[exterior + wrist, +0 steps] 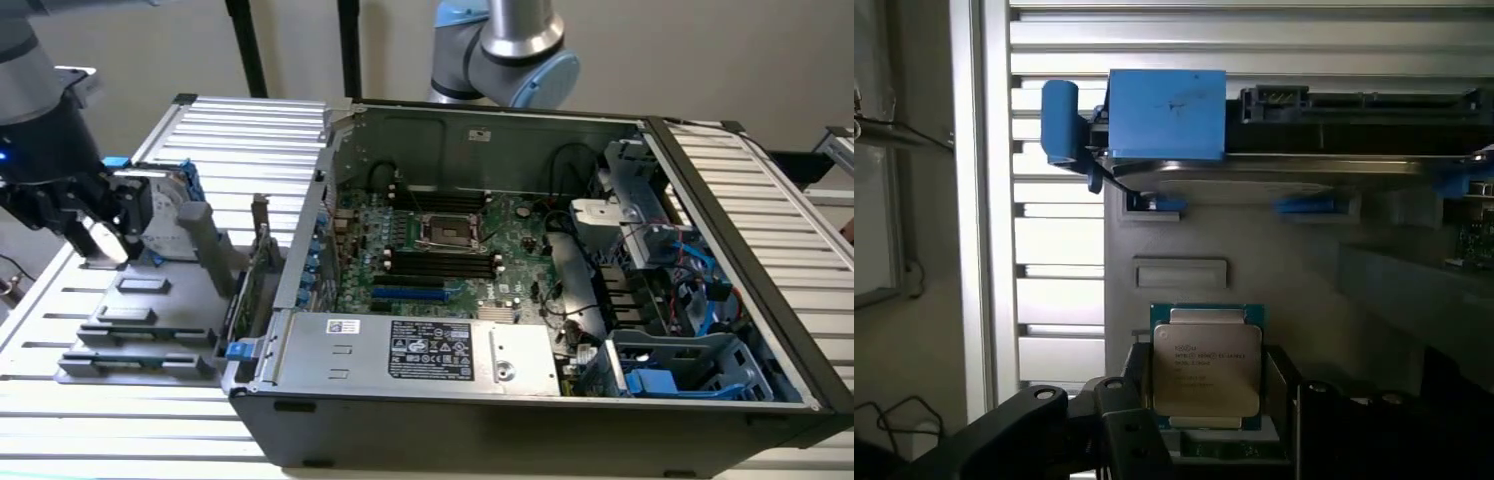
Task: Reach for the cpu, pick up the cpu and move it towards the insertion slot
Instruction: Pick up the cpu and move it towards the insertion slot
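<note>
Grasp complete: hand (pixel 104 240) pinches the cpu (pixel 1206 365) at the parts tray (pixel 174 330); insertion slot (pixel 442 231) well apart, transfer outstanding

Silver-grey tubular arm (pixel 514 25) with pale blue joint caps (pixel 545 78) at twelve o'clock of the exterior view; at nine o'clock, grey wrist (pixel 34 85), tiny blue light (pixel 7 156), black gripper (pixel 114 238). Matte black fingers (pixel 1119 425) with round bolt heads (pixel 1044 396).
</note>
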Action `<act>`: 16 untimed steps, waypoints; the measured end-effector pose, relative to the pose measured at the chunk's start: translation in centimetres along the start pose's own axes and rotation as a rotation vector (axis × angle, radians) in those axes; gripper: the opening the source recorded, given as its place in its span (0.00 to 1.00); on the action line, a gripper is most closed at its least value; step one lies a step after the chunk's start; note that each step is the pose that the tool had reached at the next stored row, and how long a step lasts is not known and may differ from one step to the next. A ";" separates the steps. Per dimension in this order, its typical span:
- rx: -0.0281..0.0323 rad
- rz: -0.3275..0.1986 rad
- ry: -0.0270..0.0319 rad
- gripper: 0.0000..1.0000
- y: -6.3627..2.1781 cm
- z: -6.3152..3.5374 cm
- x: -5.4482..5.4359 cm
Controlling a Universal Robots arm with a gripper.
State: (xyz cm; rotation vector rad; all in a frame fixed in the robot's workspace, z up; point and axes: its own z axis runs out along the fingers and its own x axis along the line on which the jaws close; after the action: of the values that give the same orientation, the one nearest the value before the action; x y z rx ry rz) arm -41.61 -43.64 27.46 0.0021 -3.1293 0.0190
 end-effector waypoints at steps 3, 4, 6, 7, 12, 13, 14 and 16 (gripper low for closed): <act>0.0000 0.000 0.0007 0.55 -0.02 -1.36 -0.5; 0.0001 0.000 0.0010 0.55 -0.02 -1.85 -0.7; -0.0001 -0.001 0.0014 0.55 -0.03 -2.75 -1.2; -0.0001 -0.001 0.0017 0.55 -0.04 -3.21 -1.5; -0.0029 -0.004 0.0029 0.55 -0.07 -5.52 -3.2; -0.0035 -0.005 0.0033 0.55 -0.08 -5.97 -3.6; -0.0042 -0.005 0.0036 0.55 -0.08 -6.42 -4.0; -0.0055 -0.006 0.0048 0.55 -0.10 -7.29 -4.9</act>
State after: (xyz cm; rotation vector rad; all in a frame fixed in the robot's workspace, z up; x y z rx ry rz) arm -36.66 -43.64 34.69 0.0111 -3.1246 0.0104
